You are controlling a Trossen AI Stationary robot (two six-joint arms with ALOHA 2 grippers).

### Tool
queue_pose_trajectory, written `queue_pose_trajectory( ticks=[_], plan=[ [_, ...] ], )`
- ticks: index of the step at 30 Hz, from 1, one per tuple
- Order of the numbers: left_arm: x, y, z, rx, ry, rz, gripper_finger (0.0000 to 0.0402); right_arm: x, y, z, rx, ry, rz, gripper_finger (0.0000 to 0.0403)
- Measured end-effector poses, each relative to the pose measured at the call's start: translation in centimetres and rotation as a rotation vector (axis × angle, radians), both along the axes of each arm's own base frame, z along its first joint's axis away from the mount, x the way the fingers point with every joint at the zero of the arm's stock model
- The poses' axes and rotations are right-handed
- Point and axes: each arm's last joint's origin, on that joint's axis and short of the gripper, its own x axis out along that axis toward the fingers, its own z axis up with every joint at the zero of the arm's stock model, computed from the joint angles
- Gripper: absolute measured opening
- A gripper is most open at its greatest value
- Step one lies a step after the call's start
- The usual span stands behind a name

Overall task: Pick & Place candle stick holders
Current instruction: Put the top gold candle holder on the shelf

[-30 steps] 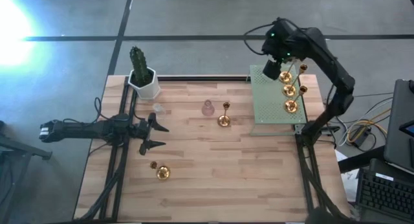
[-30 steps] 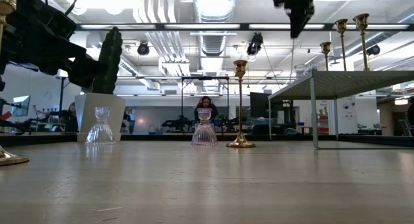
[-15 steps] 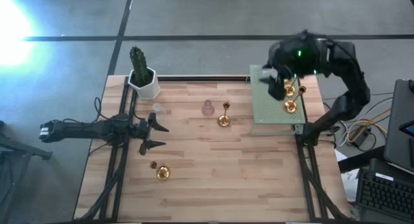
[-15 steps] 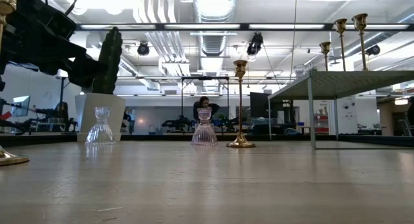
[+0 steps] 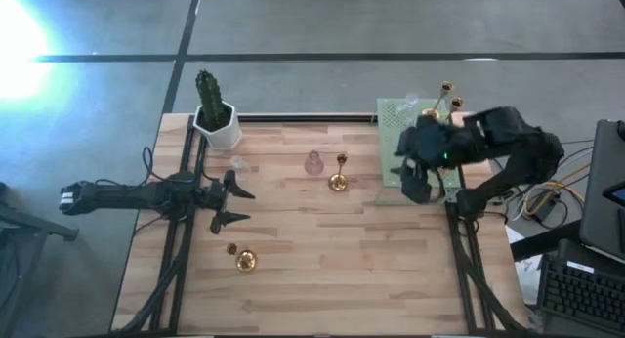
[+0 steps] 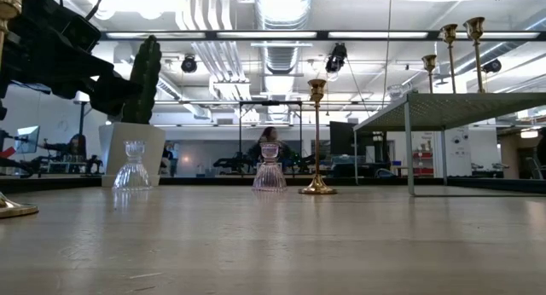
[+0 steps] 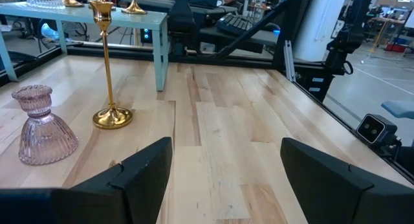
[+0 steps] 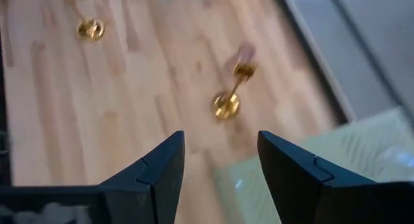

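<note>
A tall gold candle stick holder (image 5: 338, 179) stands on its round base at mid table, next to a pink glass holder (image 5: 313, 164); both show in the left wrist view (image 7: 108, 62) (image 7: 43, 123). A clear glass holder (image 5: 237, 163) stands farther left. Another gold holder (image 5: 244, 261) stands near the front left. Three gold holders (image 5: 446, 96) stand on the green shelf (image 5: 393, 118). My left gripper (image 5: 242, 205) is open and empty, left of mid table. My right gripper (image 8: 220, 179) is open and empty above the shelf's near left part (image 5: 414, 187).
A white pot with a green cactus (image 5: 215, 118) stands at the far left corner. The raised green shelf on thin legs (image 6: 461, 99) takes up the far right. Bare wood lies along the table's near half. Cables and equipment lie off the right edge.
My right gripper has swung from above the shelf's far part toward the table's near edge and a little left, now over the shelf's near left part, tipped down toward the table. It has left the top of the low view. The holders have kept still.
</note>
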Motion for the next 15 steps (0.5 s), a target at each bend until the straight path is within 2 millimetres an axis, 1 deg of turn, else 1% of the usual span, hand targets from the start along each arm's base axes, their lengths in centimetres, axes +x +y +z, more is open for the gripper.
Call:
queue_pose_trajectory(
  ticks=[8,10,12,15],
  plan=[
    [0.0,0.0,0.0,0.000,0.000,0.000,0.0294,-2.9,2.8,-4.1,0.158,0.079,-0.113,0.0176],
    [0.0,0.0,0.0,0.000,0.000,0.000,0.0294,-3.4,3.5,-5.2,0.186,0.088,-0.140,0.0173],
    [0.0,0.0,0.0,0.000,0.000,0.000,0.0294,-3.5,4.3,-6.4,0.200,0.079,-0.153,0.0171],
    [0.0,0.0,0.0,0.000,0.000,0.000,0.0294,-3.1,5.6,-8.4,0.227,0.061,-0.135,0.0171]
  ],
)
